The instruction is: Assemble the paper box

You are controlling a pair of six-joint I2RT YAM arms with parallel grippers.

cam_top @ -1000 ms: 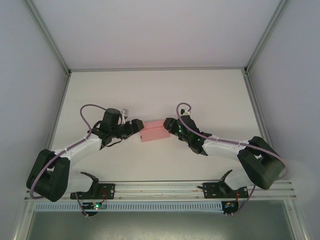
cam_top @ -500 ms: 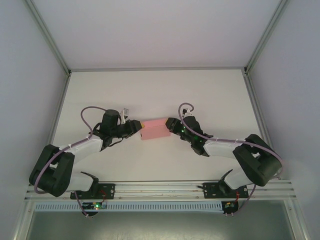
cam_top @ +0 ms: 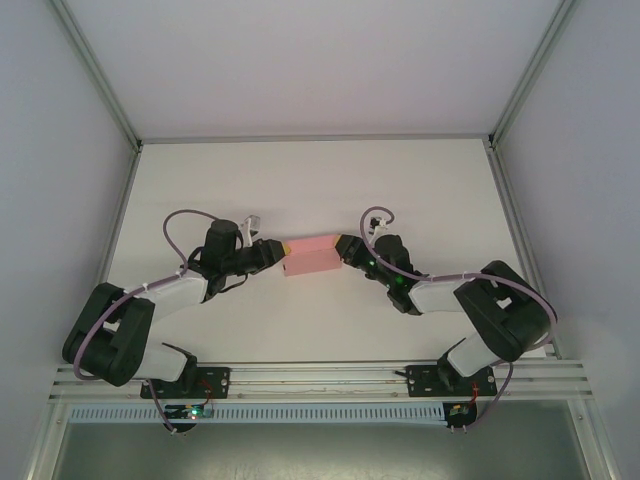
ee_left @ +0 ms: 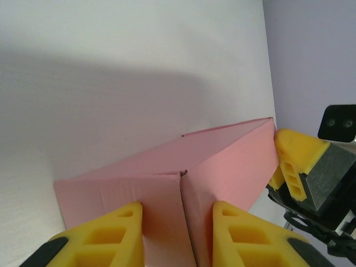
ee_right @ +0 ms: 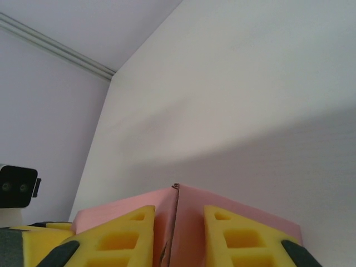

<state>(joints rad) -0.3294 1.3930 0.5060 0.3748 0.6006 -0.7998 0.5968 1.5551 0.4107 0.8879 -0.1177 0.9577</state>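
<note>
- top external: the paper box (cam_top: 310,256), a small pink closed shape, is held above the white worktop (cam_top: 320,180) about midway between the arms. the left tool (cam_top: 275,250) touches its left end and the right tool (cam_top: 345,247) its right end, so the box looks held between two grips.
- left wrist: the left tool (ee_left: 177,233) has its jaws a narrow gap apart. its yellow fingers sit one on each end flap of the box (ee_left: 228,161), either side of the seam. the box's seamed edge is clamped between them; they look set to keep the flaps flat. one yellow finger (ee_left: 292,158) of the right tool meets the far end.
- right wrist: the right tool (ee_right: 178,239) is also narrowly apart, straddling the seam of the box (ee_right: 192,200) and bearing on both flaps, probably to seat them.
</note>
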